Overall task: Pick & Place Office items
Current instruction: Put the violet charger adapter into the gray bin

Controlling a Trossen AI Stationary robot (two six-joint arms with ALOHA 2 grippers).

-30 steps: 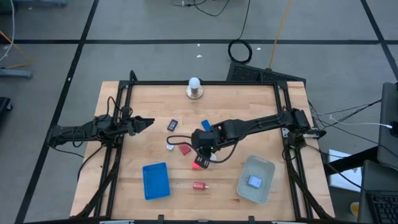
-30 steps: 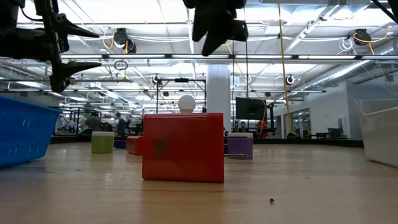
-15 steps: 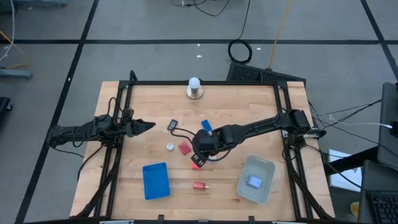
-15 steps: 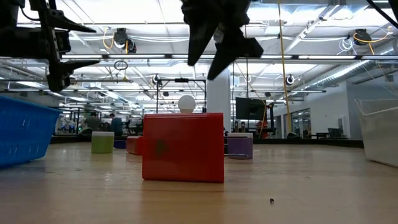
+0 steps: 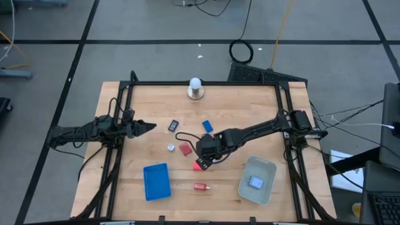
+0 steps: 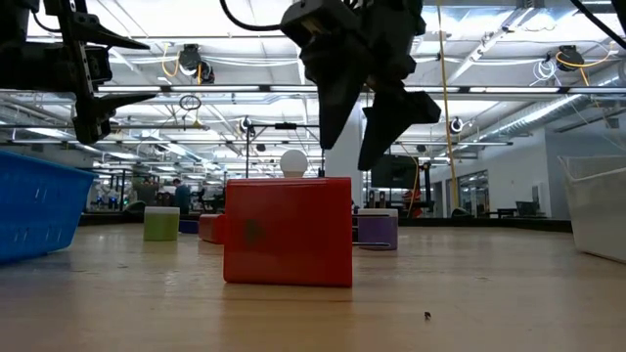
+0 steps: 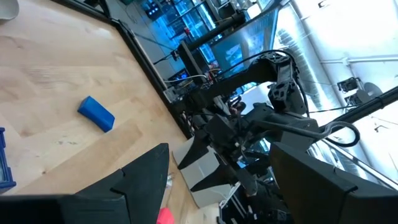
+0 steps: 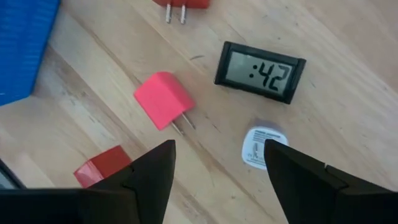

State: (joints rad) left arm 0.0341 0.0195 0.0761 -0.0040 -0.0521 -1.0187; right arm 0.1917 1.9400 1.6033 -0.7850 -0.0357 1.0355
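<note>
My right gripper [image 5: 201, 156] hangs open over the table's middle, just above the pink plug block [image 5: 199, 165], which lies beyond its left finger's tip in the right wrist view [image 8: 163, 99]. The fingers stand apart [image 6: 364, 132] and touch nothing. Around the pink block lie a black clock with a pale display [image 8: 260, 71], a round white bit [image 8: 258, 149], a red block [image 5: 185, 149] and a red plug piece [image 5: 200, 186]. Farther off lies a blue block [image 5: 207, 126]. My left gripper [image 5: 147, 127] waits open at the table's left.
A flat blue tray [image 5: 156, 181] lies near the front edge, left of the red plug piece. A clear grey bin [image 5: 265, 172] at front right holds a light-blue piece [image 5: 255, 182]. A white ball on a metal base [image 5: 195, 89] stands at the far edge.
My right gripper has moved down and a little toward the table's near edge, from beside the blue block to just over the pink plug block. The pieces on the table have stayed where they were.
</note>
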